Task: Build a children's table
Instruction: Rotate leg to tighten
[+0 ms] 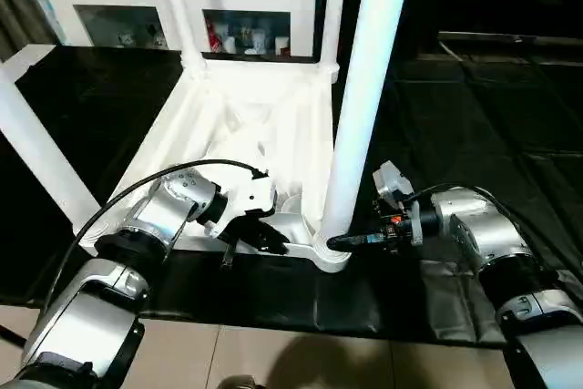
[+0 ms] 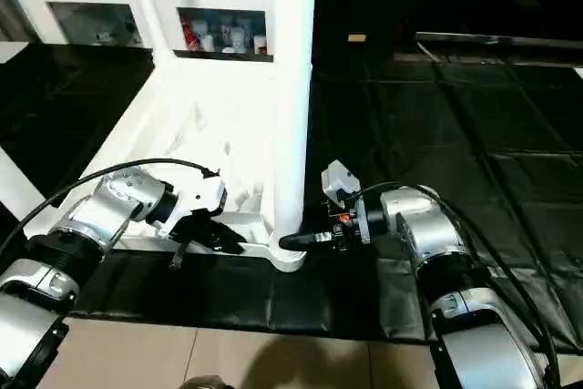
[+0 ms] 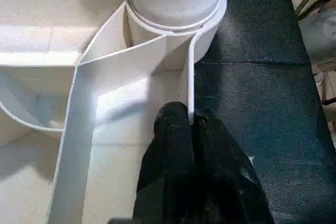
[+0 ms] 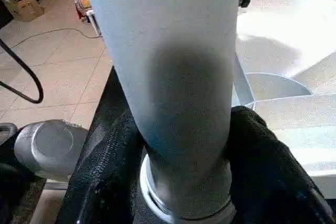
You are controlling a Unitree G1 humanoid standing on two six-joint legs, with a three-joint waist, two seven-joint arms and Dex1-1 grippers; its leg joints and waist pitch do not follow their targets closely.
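Children's table (image 1: 264, 125) lies upside down on the black mat (image 2: 474, 134) — ribbed underside up, long axis running away from the robot toward the white cabinet (image 1: 182, 6). Legs stand upright in the corner sockets, long axes vertical, pointing up.

Left end effector (image 1: 273, 241) pinched closed on the near rim wall of the table top, one finger (image 3: 170, 150) inside the rim, the other outside it, just beside the near corner socket (image 3: 176, 22).

Right end effector (image 1: 342, 242) comes in level from the right side and clasps the near leg (image 1: 364, 88) at its base, just above the socket — fingers (image 4: 262, 150) on both sides of the leg, touching it. The leg rises straight up from between them, slightly tilted in the head views.

Far legs (image 1: 178, 6) stand beyond both end effectors; another leg (image 1: 36, 143) well off to the left end effector's outer side.

No readable writing or brand marks; the cabinet's glass-fronted shelves hold small items, too small to make out.
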